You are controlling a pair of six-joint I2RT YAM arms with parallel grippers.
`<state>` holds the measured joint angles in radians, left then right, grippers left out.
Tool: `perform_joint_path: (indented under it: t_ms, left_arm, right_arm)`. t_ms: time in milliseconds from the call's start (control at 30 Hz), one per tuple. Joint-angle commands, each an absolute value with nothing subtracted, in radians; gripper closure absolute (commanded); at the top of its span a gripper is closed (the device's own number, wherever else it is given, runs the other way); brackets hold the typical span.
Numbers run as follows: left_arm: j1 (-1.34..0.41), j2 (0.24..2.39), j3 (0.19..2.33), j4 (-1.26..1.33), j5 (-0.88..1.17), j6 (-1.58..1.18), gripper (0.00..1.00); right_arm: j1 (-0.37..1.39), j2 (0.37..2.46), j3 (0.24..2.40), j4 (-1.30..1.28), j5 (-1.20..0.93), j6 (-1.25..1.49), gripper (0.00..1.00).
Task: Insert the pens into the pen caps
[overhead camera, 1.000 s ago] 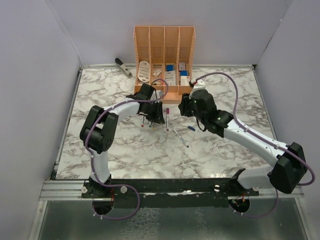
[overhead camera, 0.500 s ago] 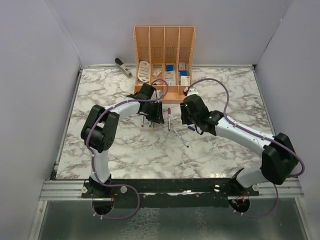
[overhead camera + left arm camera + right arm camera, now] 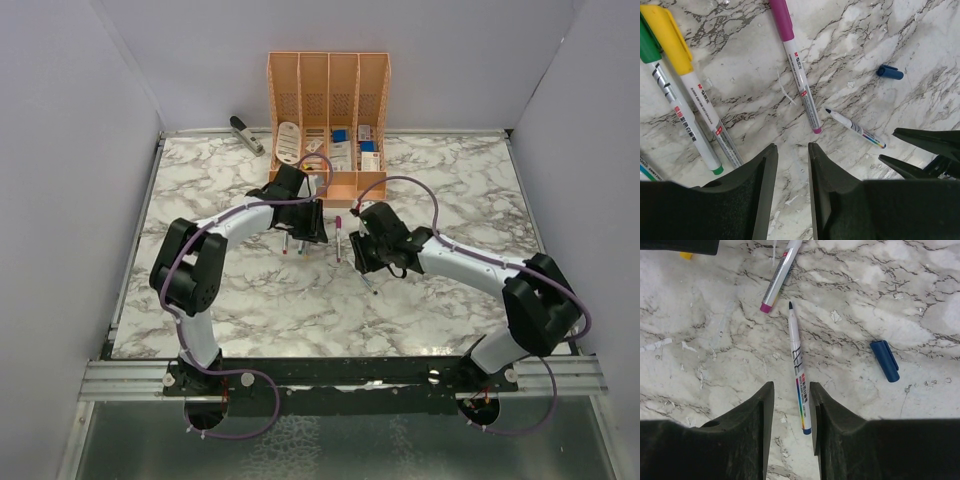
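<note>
1. While nothing on the marbled surface (image 3: 450,180) itself has shifted in the last second, the right arm (image 3: 470,265) has swung in across it, towards the left arm.
2. That swing has carried the right gripper (image 3: 790,387) from beside the loose pieces to directly over them. Its jaws stand at a narrow gap and clamp nothing.
3. The left gripper (image 3: 791,150) has kept its place, jaws also narrowly parted and empty.
4. Just ahead of the left gripper lie three pens that already wear caps: the purple-capped pen (image 3: 797,65) straight ahead, with the yellow-capped pen (image 3: 690,85) and the green-capped pen (image 3: 662,85) off to one side of it.
5. The blue pen (image 3: 799,375), its tip bare, lies flat under the right gripper. Its blue end sits in line with the gap and its tip points ahead.
6. The blue cap (image 3: 885,360) lies off to the side of that gripper, apart from the pen.
7. Judged from this, the arm's arrival sets up a pick of the last uncapped pen; lowering and closing seem to be what is left before capping.
</note>
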<state>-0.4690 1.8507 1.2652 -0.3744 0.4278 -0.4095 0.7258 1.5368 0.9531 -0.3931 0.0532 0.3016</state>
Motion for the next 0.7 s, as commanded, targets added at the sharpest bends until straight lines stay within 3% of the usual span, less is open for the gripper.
perform_joint_path:
  t_ms: [0, 667]
  left_arm:
    - [-0.464, 1.783, 1.237, -0.346, 0.398, -0.421, 0.66]
    - [-0.430, 1.708, 1.166, -0.291, 0.419, -0.422, 0.63]
  right_arm:
    - [0.727, 1.567, 0.961, -0.387, 0.004, 0.255, 0.66]
    - [0.731, 1.720, 1.017, -0.366, 0.040, 0.227, 0.66]
